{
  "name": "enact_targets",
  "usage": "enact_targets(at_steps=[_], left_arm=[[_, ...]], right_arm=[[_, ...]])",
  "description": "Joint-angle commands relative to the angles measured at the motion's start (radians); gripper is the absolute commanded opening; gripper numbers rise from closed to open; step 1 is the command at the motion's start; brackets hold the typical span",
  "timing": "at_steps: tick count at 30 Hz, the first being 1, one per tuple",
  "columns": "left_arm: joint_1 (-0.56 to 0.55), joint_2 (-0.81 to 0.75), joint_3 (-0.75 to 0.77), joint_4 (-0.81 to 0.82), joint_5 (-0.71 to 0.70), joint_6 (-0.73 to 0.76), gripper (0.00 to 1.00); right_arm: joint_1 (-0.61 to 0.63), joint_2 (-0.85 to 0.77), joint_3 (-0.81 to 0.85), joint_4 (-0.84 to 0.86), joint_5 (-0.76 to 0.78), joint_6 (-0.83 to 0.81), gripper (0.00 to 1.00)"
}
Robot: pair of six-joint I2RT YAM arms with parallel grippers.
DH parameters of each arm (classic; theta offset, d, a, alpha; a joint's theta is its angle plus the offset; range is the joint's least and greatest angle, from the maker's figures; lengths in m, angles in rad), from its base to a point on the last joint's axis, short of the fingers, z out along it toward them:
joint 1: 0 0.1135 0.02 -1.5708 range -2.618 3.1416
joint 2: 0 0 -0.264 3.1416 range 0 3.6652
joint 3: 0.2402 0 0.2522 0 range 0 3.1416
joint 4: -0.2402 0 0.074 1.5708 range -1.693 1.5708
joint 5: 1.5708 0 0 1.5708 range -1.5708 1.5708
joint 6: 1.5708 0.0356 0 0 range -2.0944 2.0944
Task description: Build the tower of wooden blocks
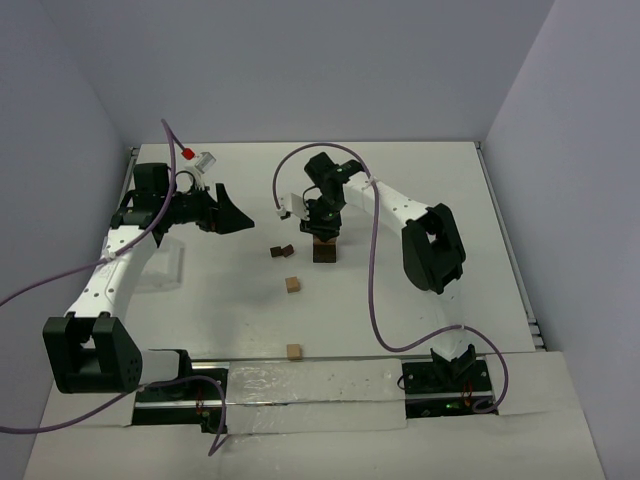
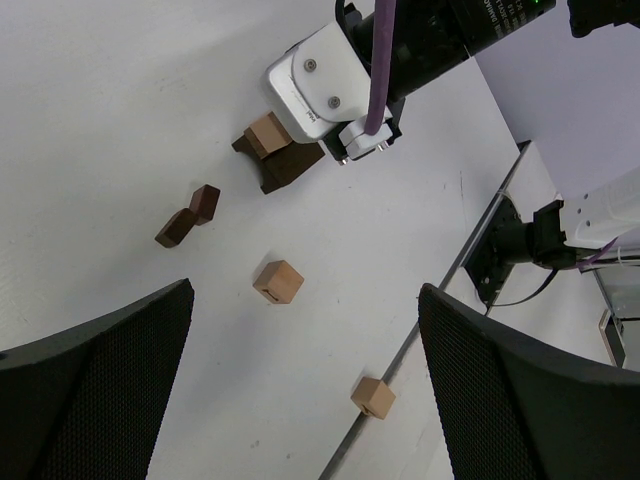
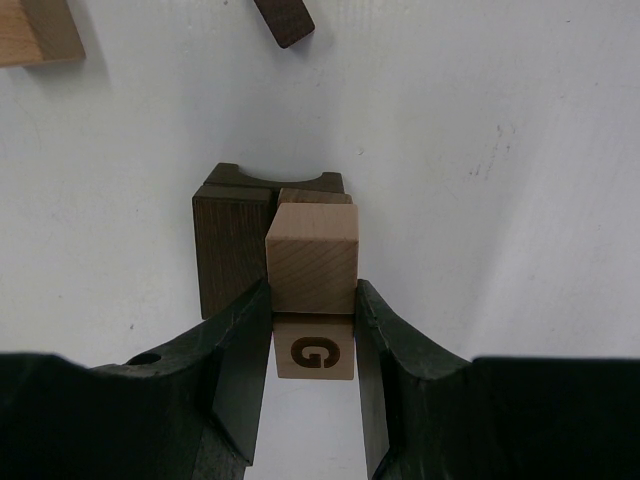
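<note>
My right gripper is shut on a light tan block with a printed G. It holds that block over a dark brown arch block at the table's middle. From the left wrist, the tan block appears to sit on the dark block; I cannot tell whether they touch. My left gripper hangs open and empty high over the table's left part. Loose on the table are two small dark blocks, a tan block and another tan block.
The far tan block lies by the table's near edge, close to the clear strip between the arm bases. The right arm bends over the table's right half. Purple cables trail from both arms.
</note>
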Motion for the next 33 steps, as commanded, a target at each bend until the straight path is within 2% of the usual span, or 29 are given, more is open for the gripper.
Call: enact_targets(at_steps=[1,4,7,10,12,13,15,16,21,27,29,33], left_arm=[[0.009,0.001,0.001,0.012,0.036,0.018,0.99],[0.009,0.000,0.003,0.012,0.036,0.018,0.99],[0.009,-0.001,0.000,0.014,0.036,0.016,0.99],[0.009,-0.004,0.000,0.012,0.036,0.016,0.99],[0.009,-0.007,0.000,0.012,0.036,0.016,0.99],[0.009,-0.008,0.000,0.012,0.035,0.016,0.99],[0.009,-0.008,0.001,0.011,0.034,0.015,0.99],[0.009,-0.009,0.001,0.011,0.033,0.015,0.99],[0.009,-0.021,0.001,0.009,0.024,0.012,0.99],[0.011,-0.068,-0.019,0.002,-0.014,0.054,0.99],[0.010,-0.085,-0.032,-0.017,-0.015,0.115,0.96],[-0.017,-0.143,-0.066,-0.107,-0.002,0.383,0.88]], right_arm=[[-0.002,-0.011,-0.013,0.020,0.005,-0.001,0.41],[-0.002,-0.014,-0.012,0.019,0.006,0.000,0.41],[-0.002,-0.017,-0.009,0.013,0.006,0.002,0.46],[-0.003,-0.025,-0.012,0.011,0.002,0.010,0.54],[-0.002,-0.034,-0.009,0.011,-0.001,0.019,0.67],[-0.002,-0.036,-0.009,0.011,-0.002,0.023,0.69],[0.000,-0.048,0.005,0.002,-0.007,0.029,0.80],[0.001,-0.053,0.009,-0.002,-0.011,0.032,0.82],[0.006,-0.096,0.061,-0.028,-0.023,0.055,0.85],[0.010,-0.237,0.131,-0.045,-0.089,0.126,0.85],[0.010,-0.302,0.104,-0.027,-0.114,0.152,0.85],[0.006,-0.420,-0.033,0.068,-0.146,0.253,0.84]])
